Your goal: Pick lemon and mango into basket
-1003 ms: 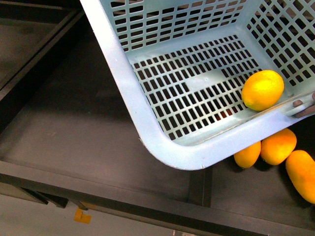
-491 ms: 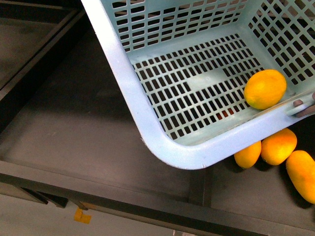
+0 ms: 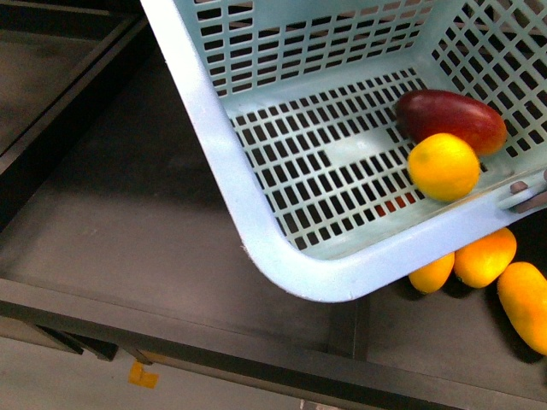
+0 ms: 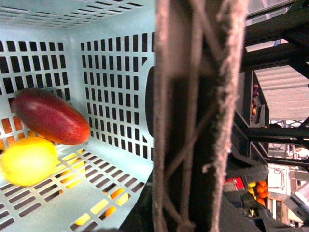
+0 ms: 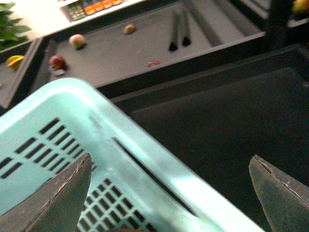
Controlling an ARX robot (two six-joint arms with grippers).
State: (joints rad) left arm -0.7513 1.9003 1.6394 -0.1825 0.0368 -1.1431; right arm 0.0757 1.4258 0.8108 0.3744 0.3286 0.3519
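Note:
The light blue basket (image 3: 256,222) hangs tilted over a dark shelf. Inside it, the yellow lemon (image 3: 444,166) rests against the near wall, and the dark red mango (image 3: 450,120) lies touching it just behind. The left wrist view shows the same pair, mango (image 4: 50,118) above lemon (image 4: 29,160), on the slotted floor. My left gripper (image 4: 190,203) is shut on the basket's brown handle (image 4: 193,121), which fills the middle of that view. My right gripper (image 5: 169,193) is open above the basket's rim (image 5: 145,164), with nothing held between its fingers (image 5: 63,198).
Three long yellow-orange fruits (image 3: 485,254) lie on the shelf under the basket's near right corner. A dark shelf lip (image 3: 171,329) runs along the front. The right wrist view shows a farther shelf with a few loose fruits (image 5: 77,40).
The mango has landed in the basket behind the lemon. The lemon has shifted a little to the left along the near wall. The basket has barely moved.

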